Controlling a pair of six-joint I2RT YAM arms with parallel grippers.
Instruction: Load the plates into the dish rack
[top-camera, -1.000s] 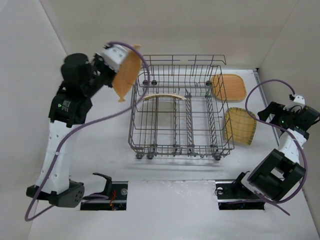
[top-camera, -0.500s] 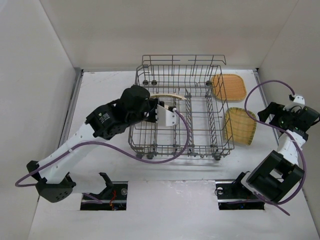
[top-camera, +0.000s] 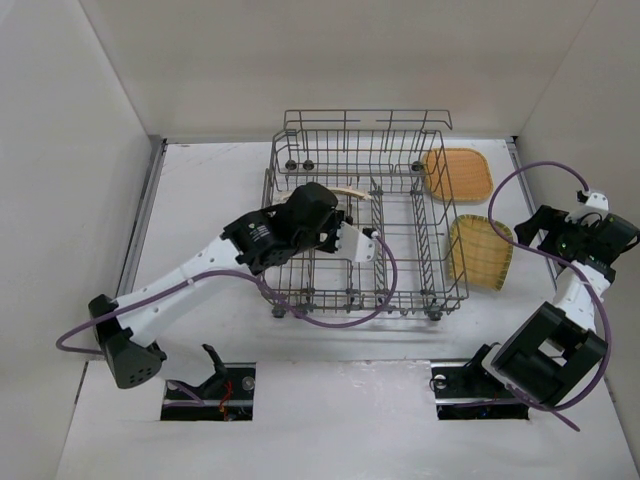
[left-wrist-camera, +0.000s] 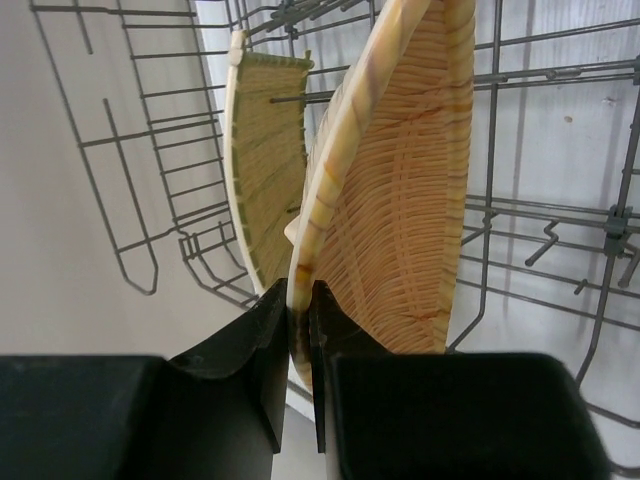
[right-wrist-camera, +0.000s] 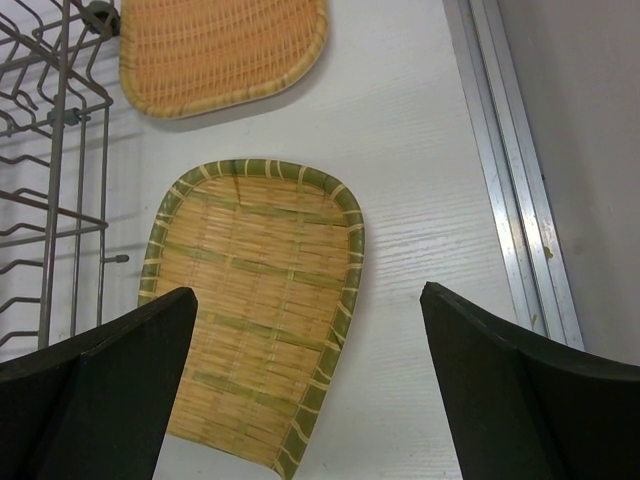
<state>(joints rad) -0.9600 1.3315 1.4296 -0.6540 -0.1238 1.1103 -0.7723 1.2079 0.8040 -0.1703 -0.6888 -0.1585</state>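
Note:
My left gripper (left-wrist-camera: 300, 325) is shut on the rim of an orange woven plate (left-wrist-camera: 400, 200) and holds it on edge inside the grey wire dish rack (top-camera: 400, 130). Just behind it, a yellow-green plate (left-wrist-camera: 265, 150) stands between the tines; it shows as a thin sliver in the top view (top-camera: 348, 193). In the top view my left gripper (top-camera: 354, 244) reaches into the rack's middle and hides the held plate. My right gripper (right-wrist-camera: 308, 295) is open and empty above a green-edged plate (right-wrist-camera: 255, 300) lying flat on the table. An orange plate (right-wrist-camera: 220, 45) lies beyond it.
Both flat plates lie right of the rack, one (top-camera: 458, 173) at the back and one (top-camera: 480, 252) nearer. The rack's right wall (right-wrist-camera: 60, 150) is close to them. A metal rail (right-wrist-camera: 510, 160) and white enclosure walls border the table.
My left arm has swung from the far left, where it held the plate raised, across into the rack and lowered the plate beside the standing one. The right arm has not moved.

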